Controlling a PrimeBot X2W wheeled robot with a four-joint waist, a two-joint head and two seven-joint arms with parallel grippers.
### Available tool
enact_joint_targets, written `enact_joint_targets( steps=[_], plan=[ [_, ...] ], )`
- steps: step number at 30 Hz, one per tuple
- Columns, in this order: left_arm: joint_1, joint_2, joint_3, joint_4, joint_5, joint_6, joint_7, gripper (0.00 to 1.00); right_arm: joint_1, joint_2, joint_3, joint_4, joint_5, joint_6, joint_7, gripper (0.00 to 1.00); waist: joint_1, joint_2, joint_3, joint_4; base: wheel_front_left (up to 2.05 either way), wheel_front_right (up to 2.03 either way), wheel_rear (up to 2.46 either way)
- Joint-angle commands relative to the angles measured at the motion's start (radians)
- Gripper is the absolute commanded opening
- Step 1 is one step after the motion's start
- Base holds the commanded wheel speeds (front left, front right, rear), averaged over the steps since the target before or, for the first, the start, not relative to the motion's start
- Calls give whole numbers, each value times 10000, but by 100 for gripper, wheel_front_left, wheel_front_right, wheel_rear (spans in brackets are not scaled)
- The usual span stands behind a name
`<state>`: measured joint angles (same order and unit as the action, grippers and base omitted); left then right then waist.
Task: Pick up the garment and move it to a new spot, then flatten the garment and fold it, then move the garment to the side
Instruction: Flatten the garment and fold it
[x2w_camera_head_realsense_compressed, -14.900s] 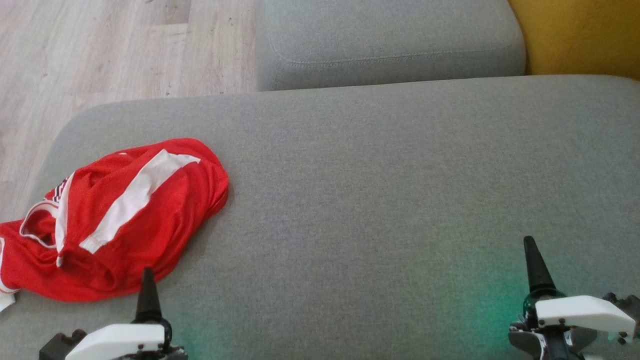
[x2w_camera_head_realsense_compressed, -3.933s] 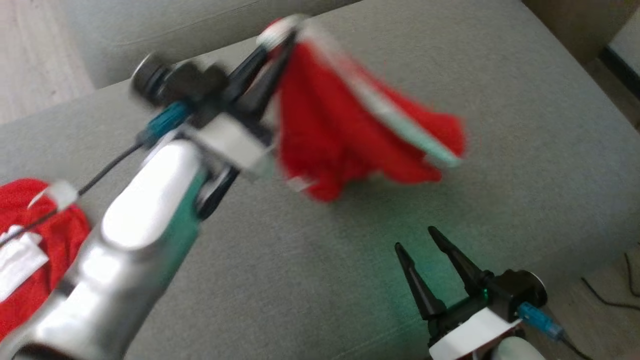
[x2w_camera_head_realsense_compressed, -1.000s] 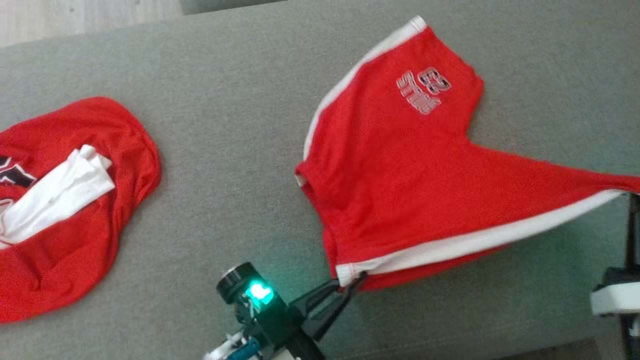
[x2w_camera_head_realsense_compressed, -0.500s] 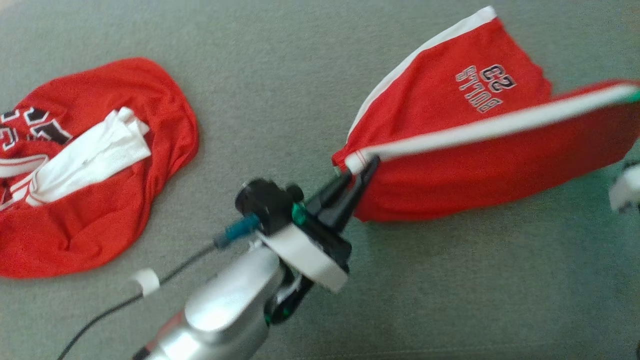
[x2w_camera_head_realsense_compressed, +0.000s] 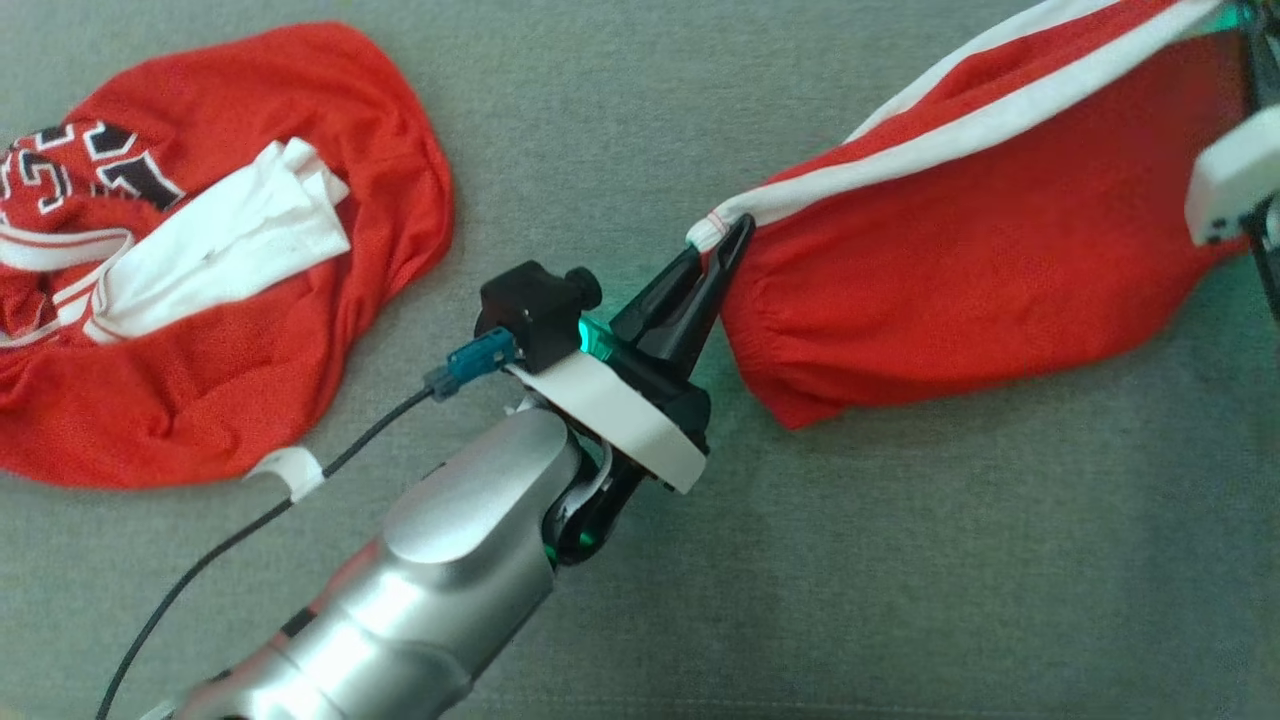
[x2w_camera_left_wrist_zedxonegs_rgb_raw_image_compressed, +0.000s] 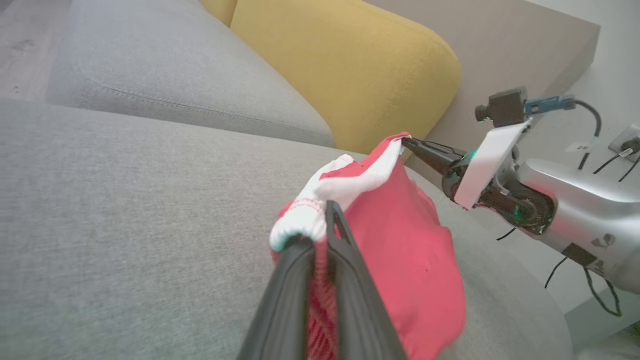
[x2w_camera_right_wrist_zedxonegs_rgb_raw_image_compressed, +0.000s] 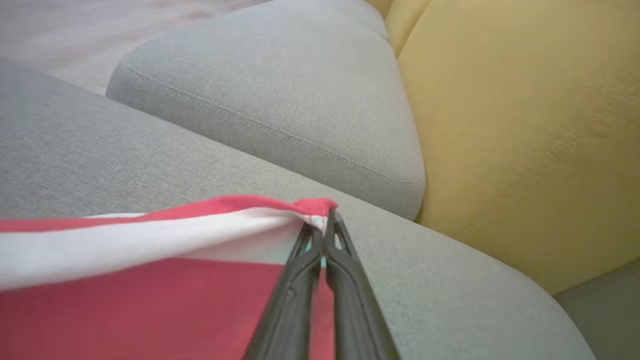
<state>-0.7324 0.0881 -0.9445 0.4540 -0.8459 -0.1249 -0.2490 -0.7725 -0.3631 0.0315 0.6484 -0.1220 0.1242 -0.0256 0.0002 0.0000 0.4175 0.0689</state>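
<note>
Above the grey sofa seat (x2w_camera_head_realsense_compressed: 600, 600), the red shorts (x2w_camera_head_realsense_compressed: 960, 240) hang stretched between two grippers. Their long axis is the white-banded edge, which in the head view runs from the centre up to the top right corner, with red cloth sagging below it. The left gripper (x2w_camera_head_realsense_compressed: 728, 235) is clamped tight on the white end of that band. The right gripper (x2w_camera_right_wrist_zedxonegs_rgb_raw_image_compressed: 326, 220) is pinched closed on the opposite end of the same band. The head view takes in a second red garment (x2w_camera_head_realsense_compressed: 200, 330), crumpled on the seat well to the left. The wrist views add a yellow back cushion (x2w_camera_right_wrist_zedxonegs_rgb_raw_image_compressed: 525, 140) and a smaller grey cushion (x2w_camera_right_wrist_zedxonegs_rgb_raw_image_compressed: 280, 85) beyond the seat. That makes two red garments, two grippers and two grey cushions.
</note>
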Motion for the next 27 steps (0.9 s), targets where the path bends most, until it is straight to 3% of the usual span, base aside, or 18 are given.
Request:
enact_joint_targets(
  steps=[1, 3, 4, 5, 6, 12, 16, 23, 27],
  plan=[
    [-333, 31, 151, -160, -101, -57, -97, 0, -354, -135, 232, 26, -209, 65, -193, 0, -2, 0, 198, 182, 0, 0, 0],
    [-375, 10, 159, -26, -227, -57, -112, 0, -690, -51, 361, 511, -395, 65, -383, 0, -2, 0, 267, 266, 0, 0, 0],
    [-388, -1, 153, 39, -271, -57, -117, 7, -825, 27, 367, 745, -397, 65, -492, 82, -2, 0, 287, 307, 0, 0, 0],
    [-397, -14, 184, 81, -303, -57, -120, 56, -944, 85, 378, 937, -416, 65, -642, 100, -2, 0, 301, 341, 0, 0, 0],
    [-378, -33, 274, 103, -342, -57, -121, 100, -1043, 144, 376, 1111, -394, 65, -818, 100, -2, 0, 309, 367, 0, 0, 0],
    [2, -116, 1038, 16, 480, -15, -125, 100, -1102, 216, 158, 2039, 490, 65, -1571, 100, -2, 0, 85, 545, 0, 0, 0],
    [678, -153, 1938, -634, 2191, 622, -126, 100, -819, -368, 451, 2646, 1788, 65, -1399, 100, -2, 0, -157, 773, 0, 0, 0],
    [2693, -299, 3399, -2736, 4747, 1761, -127, 100, 233, -1651, 1232, 2719, 4714, 65, 46, 100, -2, 0, -488, 1545, 0, 0, 0],
    [3852, -340, 3910, -3704, 5390, 2008, -127, 100, 1083, -2328, 1837, 2287, 6179, 65, 1076, 100, -2, 0, -627, 1869, 0, 0, 0]
  ],
)
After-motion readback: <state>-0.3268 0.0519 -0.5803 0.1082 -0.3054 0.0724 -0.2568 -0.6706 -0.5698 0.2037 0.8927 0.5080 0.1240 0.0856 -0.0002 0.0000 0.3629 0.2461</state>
